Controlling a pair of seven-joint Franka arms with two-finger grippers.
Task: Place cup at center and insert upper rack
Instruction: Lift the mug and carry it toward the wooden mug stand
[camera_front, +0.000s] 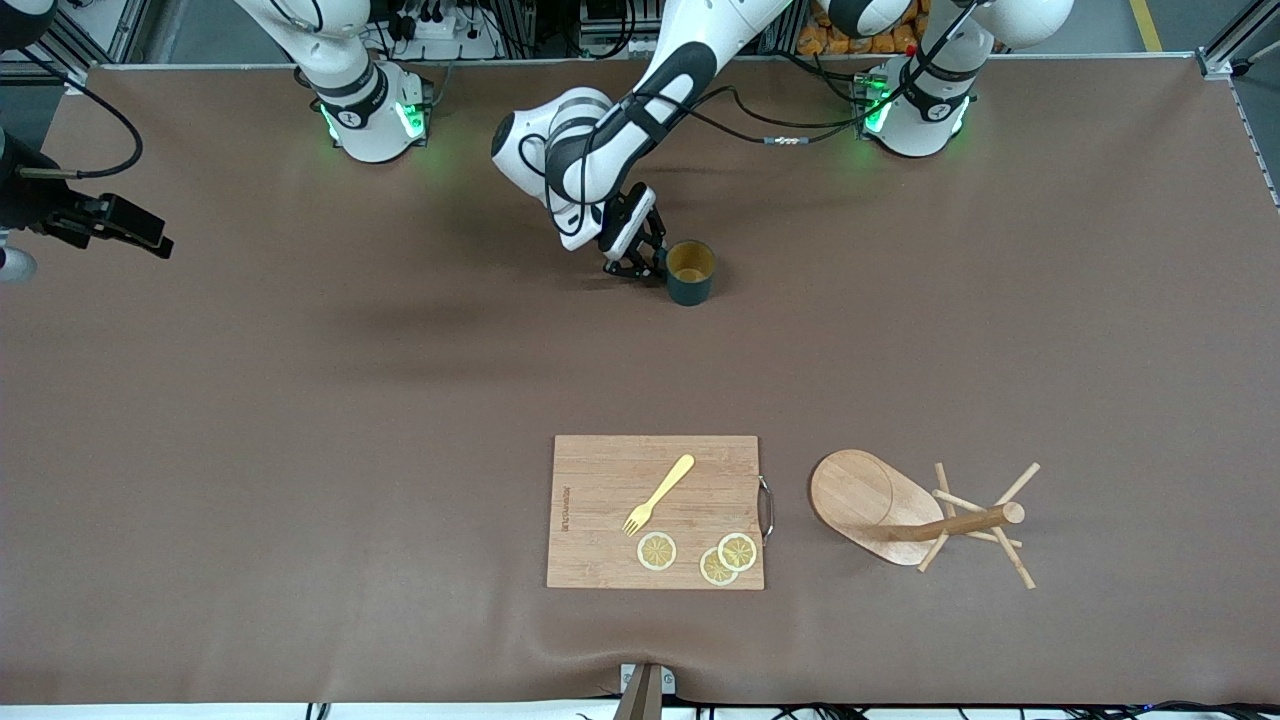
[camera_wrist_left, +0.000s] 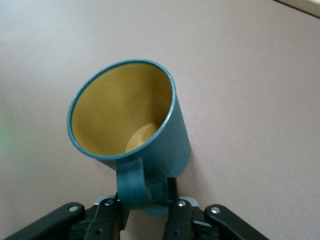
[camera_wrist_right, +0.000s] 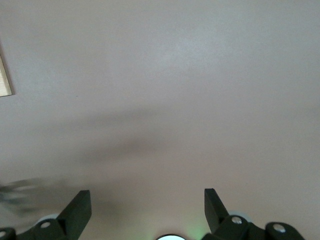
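Observation:
The dark teal cup (camera_front: 690, 272) with a yellowish inside stands upright on the brown table, near the arms' bases and about midway between them. My left gripper (camera_front: 648, 262) is down beside it, with its fingers closing on the cup's handle (camera_wrist_left: 132, 187). In the left wrist view the cup (camera_wrist_left: 125, 117) stands mid-frame just past that gripper (camera_wrist_left: 145, 200). The wooden mug tree (camera_front: 865, 505) lies on its side near the front camera, toward the left arm's end of the table. My right gripper (camera_front: 150, 240) waits open and empty over the right arm's end of the table. The right wrist view shows its spread fingers (camera_wrist_right: 77, 210) over bare table.
A rectangular wooden cutting board (camera_front: 600, 540) lies near the front camera beside the mug tree. It carries a yellow fork (camera_front: 660, 493) and three lemon slices (camera_front: 657, 551). A light wooden edge (camera_wrist_right: 4, 75) shows at the border of the right wrist view.

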